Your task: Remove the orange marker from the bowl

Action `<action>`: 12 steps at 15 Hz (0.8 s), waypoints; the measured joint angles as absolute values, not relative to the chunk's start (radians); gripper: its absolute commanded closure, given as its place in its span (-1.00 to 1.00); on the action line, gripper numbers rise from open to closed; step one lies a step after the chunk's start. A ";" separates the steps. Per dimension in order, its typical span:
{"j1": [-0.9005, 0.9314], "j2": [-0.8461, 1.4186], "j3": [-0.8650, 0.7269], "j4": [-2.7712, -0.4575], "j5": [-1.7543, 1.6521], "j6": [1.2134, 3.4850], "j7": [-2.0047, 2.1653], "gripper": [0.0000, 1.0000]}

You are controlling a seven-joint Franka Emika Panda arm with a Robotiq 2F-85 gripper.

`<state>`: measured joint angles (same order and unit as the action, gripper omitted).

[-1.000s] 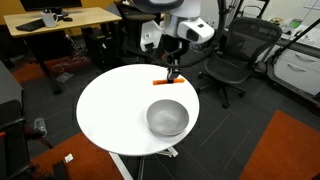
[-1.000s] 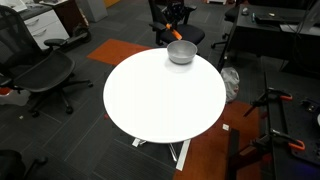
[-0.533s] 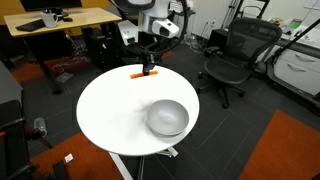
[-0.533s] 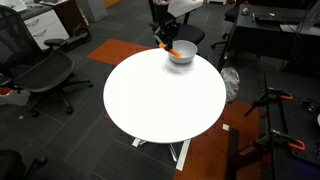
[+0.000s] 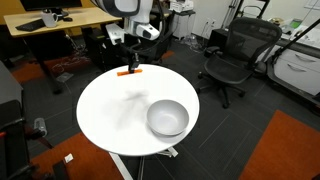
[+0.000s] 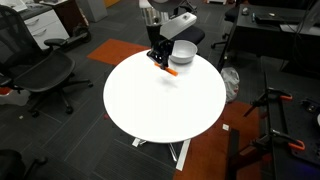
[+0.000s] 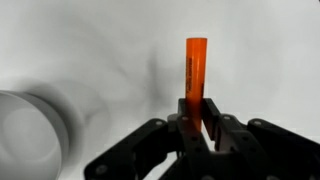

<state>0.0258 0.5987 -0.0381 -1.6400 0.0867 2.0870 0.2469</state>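
My gripper (image 5: 131,66) is shut on the orange marker (image 5: 129,72) and holds it in the air above the round white table (image 5: 110,115), away from the bowl (image 5: 167,118). In an exterior view the gripper (image 6: 159,56) carries the marker (image 6: 165,67) in front of the bowl (image 6: 183,51). In the wrist view the marker (image 7: 195,70) sticks out from between the closed fingers, gripper (image 7: 199,118), and the bowl (image 7: 30,125) lies blurred at the left edge. The bowl looks empty.
Black office chairs (image 5: 236,55) stand around the table, one also in an exterior view (image 6: 40,72). A wooden desk (image 5: 60,20) stands behind the table. Orange carpet patches (image 5: 290,150) lie on the floor.
My gripper has carried the orange marker away from the bowl, across the table's top, over the last second. The bowl has stayed in place.
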 measured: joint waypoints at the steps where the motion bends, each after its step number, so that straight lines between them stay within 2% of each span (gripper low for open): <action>1: 0.036 0.607 -0.038 -1.639 0.086 2.087 0.267 0.91; 12: 0.064 0.713 -0.014 -1.564 0.094 2.099 0.209 0.91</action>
